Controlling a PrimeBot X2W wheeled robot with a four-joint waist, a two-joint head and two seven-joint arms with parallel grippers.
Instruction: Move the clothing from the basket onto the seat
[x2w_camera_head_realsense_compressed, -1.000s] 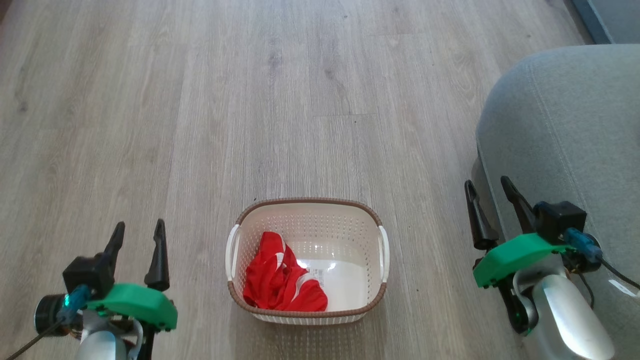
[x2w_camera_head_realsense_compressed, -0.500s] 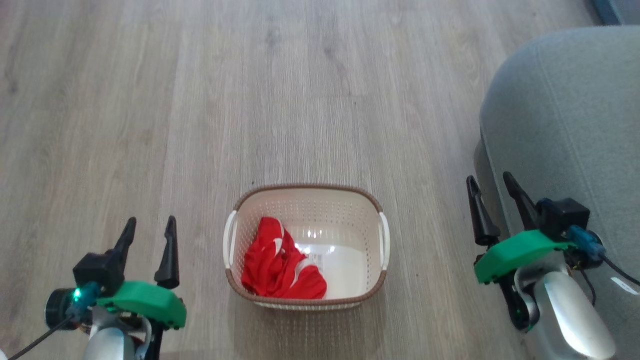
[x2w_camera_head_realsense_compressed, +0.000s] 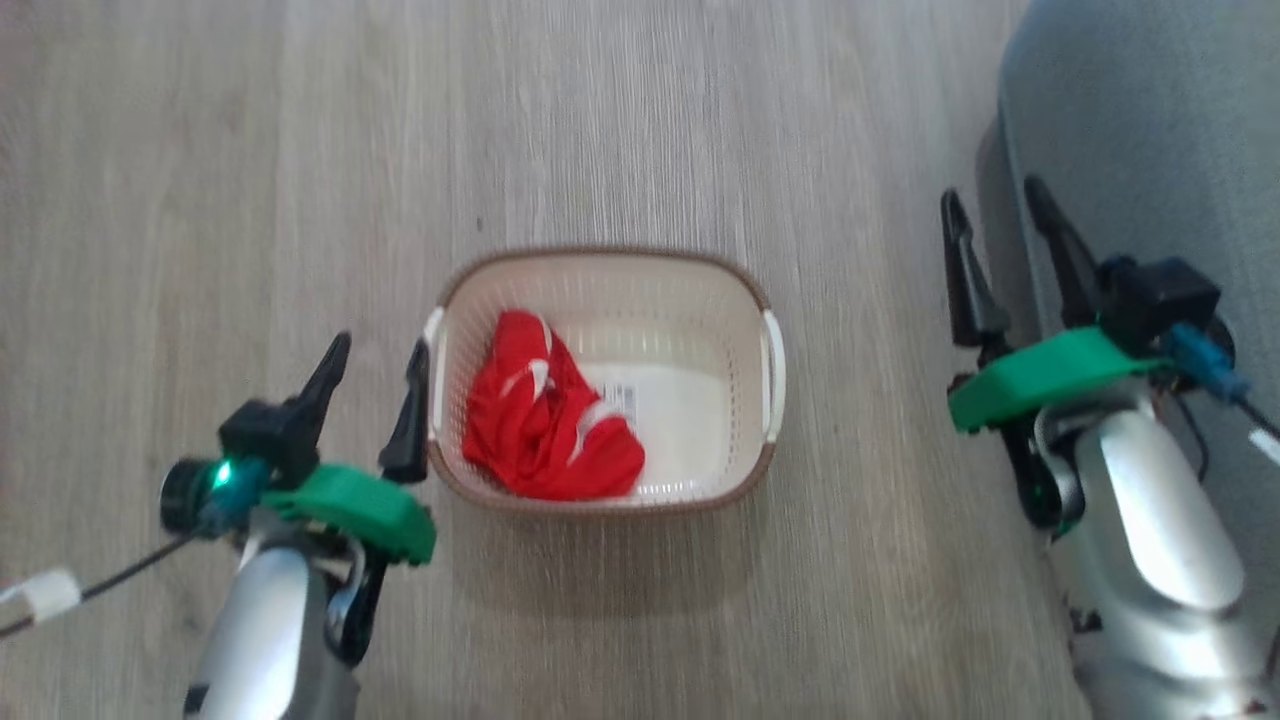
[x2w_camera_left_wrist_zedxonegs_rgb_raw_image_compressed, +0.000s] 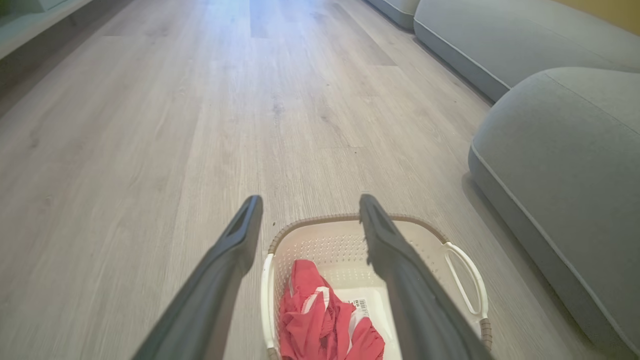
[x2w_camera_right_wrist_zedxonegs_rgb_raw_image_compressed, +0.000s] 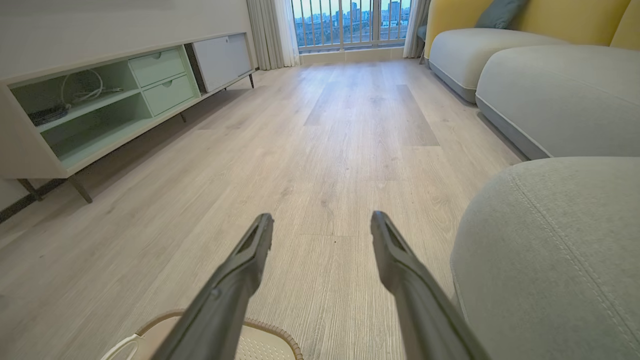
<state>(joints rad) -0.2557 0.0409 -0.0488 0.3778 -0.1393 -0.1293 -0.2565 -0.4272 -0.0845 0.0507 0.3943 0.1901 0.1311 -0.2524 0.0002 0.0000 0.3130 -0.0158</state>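
One tool (x2w_camera_head_realsense_compressed: 381, 343) (left) near basket (x2w_camera_head_realsense_compressed: 600, 253); clothing (x2w_camera_head_realsense_compressed: 545, 432) inside

Head view looking down on the basket (x2w_camera_head_realsense_compressed: 640, 292), apparently motion-blurred, both wrist views low, facing forward, sharing its rim

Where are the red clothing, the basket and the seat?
clothing (x2w_camera_head_realsense_compressed: 545, 430), head view, middle of the red heap.
basket (x2w_camera_head_realsense_compressed: 600, 253), head view, far brown rim.
seat (x2w_camera_head_realsense_compressed: 1150, 100), head view, grey upholstery.

Beside the left end effector (x2w_camera_head_realsense_compressed: 381, 342), we see the basket (x2w_camera_head_realsense_compressed: 600, 256) blurred; its label (x2w_camera_head_realsense_compressed: 624, 399), part-covered by the clothing (x2w_camera_head_realsense_compressed: 545, 430), is unreadable. Right of the right end effector (x2w_camera_head_realsense_compressed: 991, 190), the seat (x2w_camera_head_realsense_compressed: 1150, 120) runs off-frame.
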